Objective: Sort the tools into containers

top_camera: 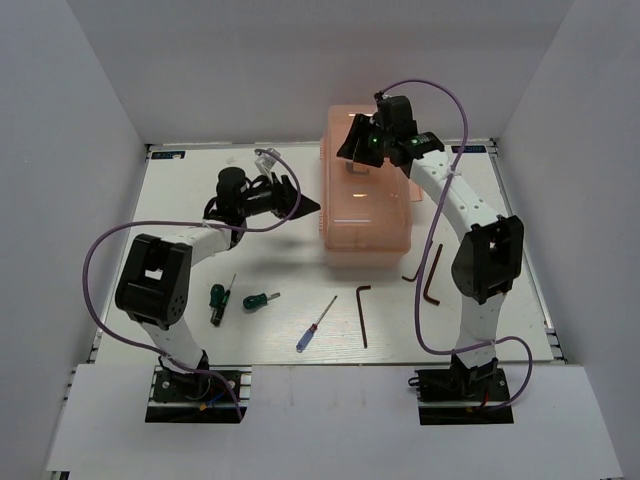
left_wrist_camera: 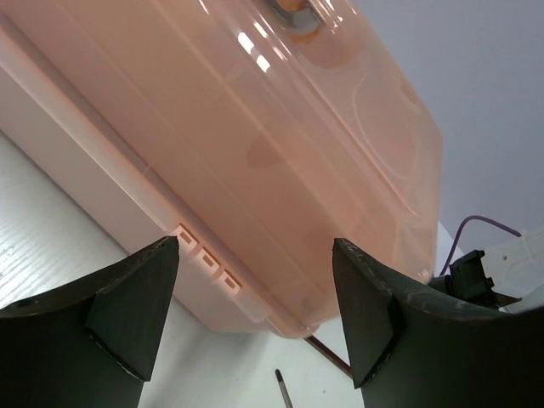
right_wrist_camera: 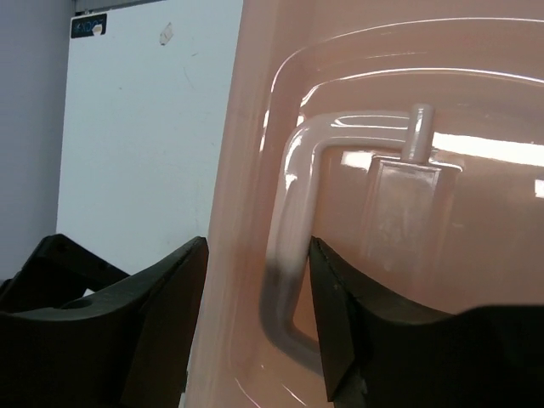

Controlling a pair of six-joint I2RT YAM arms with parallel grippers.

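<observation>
The salmon-pink toolbox [top_camera: 365, 205] stands closed at the back middle of the table, and it fills the left wrist view [left_wrist_camera: 280, 153]. My right gripper [top_camera: 358, 150] hovers open over the lid's far left part; in its wrist view [right_wrist_camera: 255, 314] the jaws straddle one bar of the lid handle [right_wrist_camera: 289, 246] without closing on it. My left gripper [top_camera: 298, 203] is open and empty beside the box's left side [left_wrist_camera: 255, 314]. On the table lie three green screwdrivers [top_camera: 216, 300] [top_camera: 262, 299], a blue screwdriver [top_camera: 315, 325] and hex keys [top_camera: 363, 312] [top_camera: 432, 275] [top_camera: 411, 277].
White walls close in the table on three sides. The tools lie in front of the box, between the two arm bases. Purple cables loop from both arms. A hex key end [left_wrist_camera: 327, 353] and a thin screwdriver tip [left_wrist_camera: 280, 382] show below the box in the left wrist view.
</observation>
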